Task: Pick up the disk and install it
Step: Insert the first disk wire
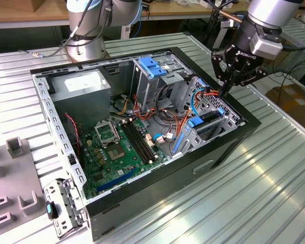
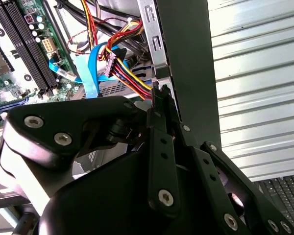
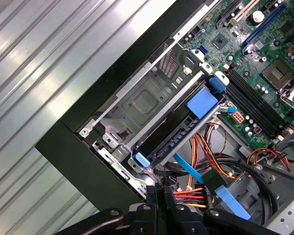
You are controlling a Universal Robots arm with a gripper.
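Blue-railed disk [image 3: 179, 134] sits in its bay; stiff, fairly heavy, best gripped by its rails. Gripper [image 1: 224, 90] fingers nearly together, holding red, orange and yellow wires.

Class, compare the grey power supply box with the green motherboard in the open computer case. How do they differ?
The power supply box is grey metal with a white sticker; the motherboard is green, crowded with slots. The power supply box is a tall block; the motherboard lies flat. Both sit inside the computer case.
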